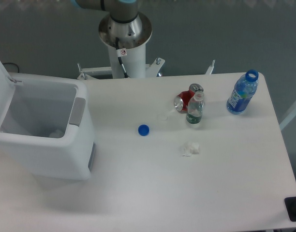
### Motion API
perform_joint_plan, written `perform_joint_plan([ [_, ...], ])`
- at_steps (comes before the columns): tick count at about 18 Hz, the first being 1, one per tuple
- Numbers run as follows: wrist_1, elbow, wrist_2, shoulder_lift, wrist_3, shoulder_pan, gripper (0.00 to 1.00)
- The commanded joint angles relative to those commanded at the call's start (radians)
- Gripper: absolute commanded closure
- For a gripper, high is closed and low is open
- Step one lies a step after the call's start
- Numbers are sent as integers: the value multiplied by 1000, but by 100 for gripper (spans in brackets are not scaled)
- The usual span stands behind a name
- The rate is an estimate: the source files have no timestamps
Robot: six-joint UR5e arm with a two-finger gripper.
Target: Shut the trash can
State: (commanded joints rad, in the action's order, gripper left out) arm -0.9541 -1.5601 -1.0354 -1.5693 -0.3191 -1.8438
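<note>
Standing open, the white trash can [46,145] shows its raised lid

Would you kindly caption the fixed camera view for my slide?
Open trash can with raised lid on a table beside bottles, a can and a blue cap.
</note>
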Motion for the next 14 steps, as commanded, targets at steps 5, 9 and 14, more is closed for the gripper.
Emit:
perform_joint_plan([
  [5, -2, -2, -2, 6, 0, -35, 0],
  [9, -3, -15, -31, 12, 0, -68, 0],
  [14, -3, -32, -98, 15, 0, -92, 0],
])
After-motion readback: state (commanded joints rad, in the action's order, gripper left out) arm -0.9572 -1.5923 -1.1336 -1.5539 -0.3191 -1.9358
